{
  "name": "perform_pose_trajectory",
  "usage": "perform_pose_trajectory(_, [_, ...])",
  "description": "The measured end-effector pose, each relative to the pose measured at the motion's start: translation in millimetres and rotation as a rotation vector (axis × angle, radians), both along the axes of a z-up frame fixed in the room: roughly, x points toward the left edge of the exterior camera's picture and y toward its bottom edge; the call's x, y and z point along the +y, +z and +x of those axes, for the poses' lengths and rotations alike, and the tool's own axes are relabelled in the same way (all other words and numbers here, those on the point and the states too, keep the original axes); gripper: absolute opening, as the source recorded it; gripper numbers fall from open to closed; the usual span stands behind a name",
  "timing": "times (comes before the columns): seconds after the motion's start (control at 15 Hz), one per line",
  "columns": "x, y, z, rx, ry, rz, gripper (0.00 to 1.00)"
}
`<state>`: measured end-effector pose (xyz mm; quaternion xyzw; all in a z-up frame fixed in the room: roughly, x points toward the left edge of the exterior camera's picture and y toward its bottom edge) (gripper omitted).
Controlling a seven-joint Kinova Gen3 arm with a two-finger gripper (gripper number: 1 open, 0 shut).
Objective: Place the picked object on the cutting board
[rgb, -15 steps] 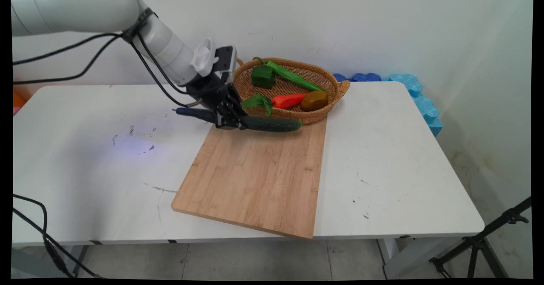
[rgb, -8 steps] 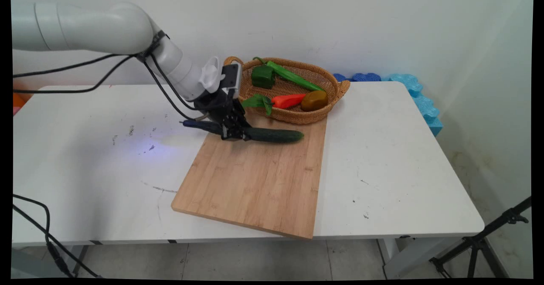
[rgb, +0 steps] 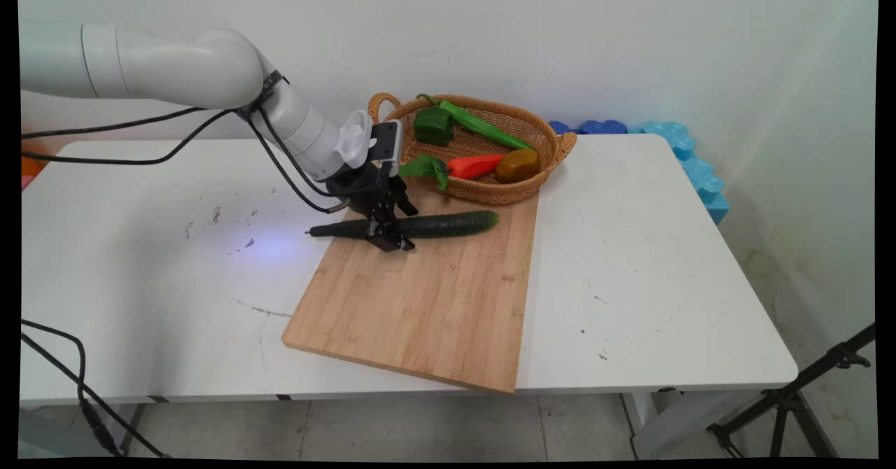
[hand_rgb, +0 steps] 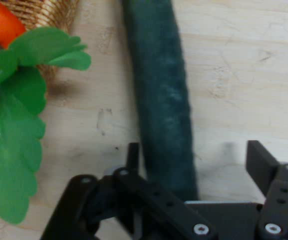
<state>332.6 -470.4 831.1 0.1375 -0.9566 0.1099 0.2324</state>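
Note:
A long dark green cucumber (rgb: 448, 224) (hand_rgb: 161, 100) lies across the far end of the wooden cutting board (rgb: 420, 301) (hand_rgb: 243, 75), its thin end sticking out over the table to the left. My gripper (rgb: 399, 229) (hand_rgb: 193, 150) straddles the cucumber near its middle and is open. In the hand view the left finger (hand_rgb: 133, 152) is close beside the cucumber and the right finger (hand_rgb: 258, 157) stands clear of it. The green leaves (hand_rgb: 19, 100) of an orange carrot (rgb: 476, 166) hang over the basket rim just beyond the gripper.
A wicker basket (rgb: 553, 140) at the board's far edge holds a green pepper (rgb: 432, 126), a long green pod (rgb: 483, 126), the carrot and a brown potato (rgb: 518, 166). Blue foam pieces (rgb: 689, 161) lie at the table's back right corner.
The gripper carried the cucumber down and slightly towards the near side onto the board, then its fingers spread apart. The cucumber now rests on the wood.

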Motion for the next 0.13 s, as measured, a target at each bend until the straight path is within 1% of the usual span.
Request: perform_pose_trajectory(0.13, [1.6, -2.3, 0.6, 0.002, -0.004, 0.003, 1.00])
